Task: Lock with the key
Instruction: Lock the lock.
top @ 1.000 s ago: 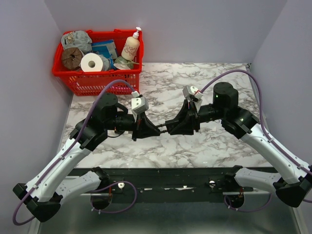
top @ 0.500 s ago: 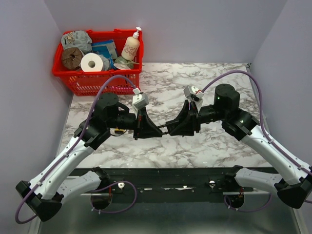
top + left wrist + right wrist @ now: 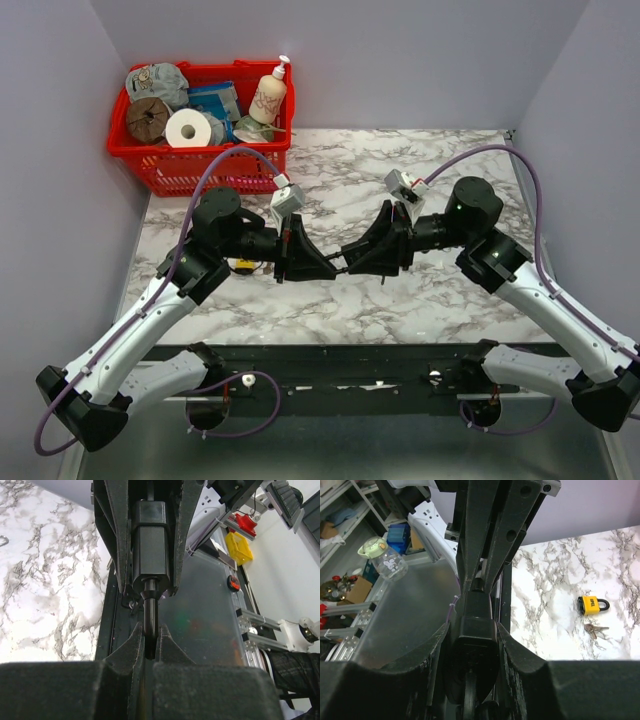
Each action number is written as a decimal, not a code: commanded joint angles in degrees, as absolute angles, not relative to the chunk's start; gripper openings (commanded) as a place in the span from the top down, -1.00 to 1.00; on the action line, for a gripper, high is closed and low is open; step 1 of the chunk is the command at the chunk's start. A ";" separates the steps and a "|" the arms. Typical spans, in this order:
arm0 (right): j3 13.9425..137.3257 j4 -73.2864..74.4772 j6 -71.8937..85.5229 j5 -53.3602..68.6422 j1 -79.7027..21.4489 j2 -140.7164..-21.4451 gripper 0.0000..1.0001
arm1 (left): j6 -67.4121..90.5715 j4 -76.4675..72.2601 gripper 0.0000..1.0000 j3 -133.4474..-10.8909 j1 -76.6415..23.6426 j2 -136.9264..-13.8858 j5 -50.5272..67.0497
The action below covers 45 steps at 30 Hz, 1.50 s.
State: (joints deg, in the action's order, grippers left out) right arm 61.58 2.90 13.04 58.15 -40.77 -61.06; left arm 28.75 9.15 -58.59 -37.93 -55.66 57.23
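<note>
A black lock body (image 3: 149,545) is clamped between my right gripper's fingers (image 3: 117,535). A black shackle sticks out of it into my left gripper (image 3: 149,630), which is shut on the shackle's end. In the right wrist view my right gripper (image 3: 472,630) is shut on the same black body (image 3: 471,650). In the top view the left gripper (image 3: 320,268) and right gripper (image 3: 350,262) meet tip to tip above the table's middle. A yellow padlock (image 3: 593,605) with loose keys (image 3: 594,628) lies on the marble under the left arm (image 3: 243,266).
A red basket (image 3: 160,168) with a toilet roll, a lotion bottle and other items stands at the back left. Purple walls close in the left, back and right. A black rail (image 3: 340,352) runs along the table's near edge.
Both grippers stay joined on the black lock and shackle. The left wrist has rolled, its camera swinging up and away, and both arms have shifted slightly right.
</note>
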 commanded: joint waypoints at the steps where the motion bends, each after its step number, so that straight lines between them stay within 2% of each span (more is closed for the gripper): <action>1: 57.05 -6.59 12.30 59.33 -50.19 -66.27 0.99 | 33.05 -13.18 1.00 -60.73 -41.66 -62.32 42.63; 8: 55.37 -4.32 12.75 58.36 -50.01 -64.60 0.99 | 28.14 -9.77 1.00 -62.57 -41.57 -61.35 40.78; 14: 60.11 11.49 2.56 58.89 -47.73 -63.90 0.99 | 2.43 12.02 1.00 -65.91 -41.57 -58.28 38.76; 18: 60.82 19.41 -5.43 57.39 -47.64 -62.93 0.99 | -3.86 18.80 1.00 -67.32 -41.57 -56.87 37.62; 27: 62.49 17.76 -3.96 59.41 -47.55 -66.00 0.99 | 5.09 10.92 1.00 -67.76 -41.75 -58.80 39.63; 40: 63.98 2.74 7.20 60.38 -50.19 -70.40 0.99 | 13.70 -2.63 1.00 -66.72 -47.20 -65.13 38.50; 45: 63.46 2.37 7.13 60.56 -50.18 -70.14 0.99 | 15.03 -2.99 1.00 -64.86 -47.81 -64.78 38.58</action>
State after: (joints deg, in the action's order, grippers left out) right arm 61.80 20.95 3.16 55.42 -43.53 -67.20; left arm 11.53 33.45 -64.75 -43.66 -59.72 42.19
